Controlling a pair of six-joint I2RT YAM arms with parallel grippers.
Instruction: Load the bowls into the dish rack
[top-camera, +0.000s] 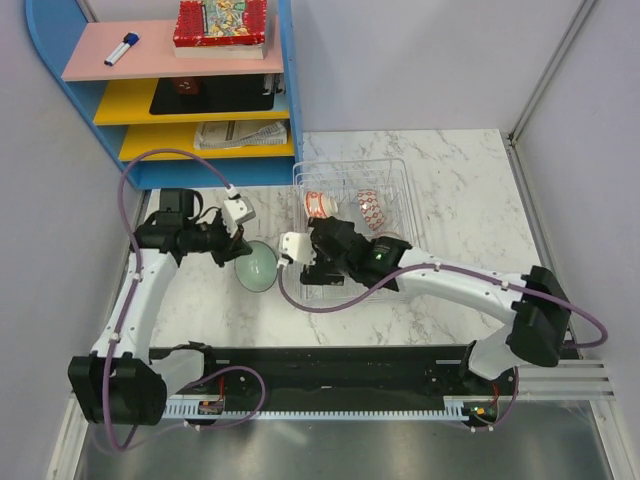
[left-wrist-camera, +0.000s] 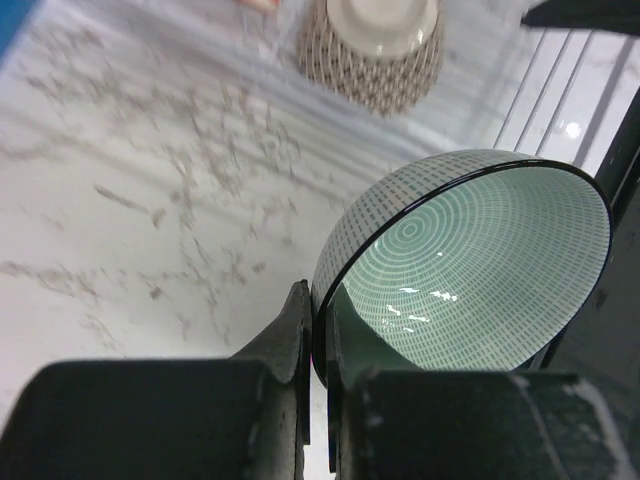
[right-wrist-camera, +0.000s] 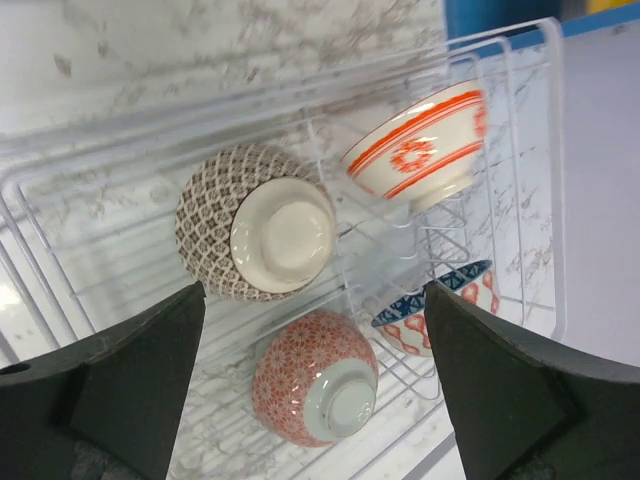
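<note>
My left gripper is shut on the rim of a pale green bowl, which it holds tilted just left of the dish rack; one finger is outside the wall of this bowl and the other inside. My right gripper hangs open over the rack's near end, with nothing between its fingers. Under this gripper, the clear rack holds a brown lattice bowl, an orange-red floral bowl, a white bowl with red bands and a blue and red patterned bowl. The brown bowl also shows ahead of the green one.
A blue shelf unit stands at the back left, behind and to the left of the rack, with a marker, a red box and papers on its shelves. A purple cable loops above the left arm. Grey walls close in both sides.
</note>
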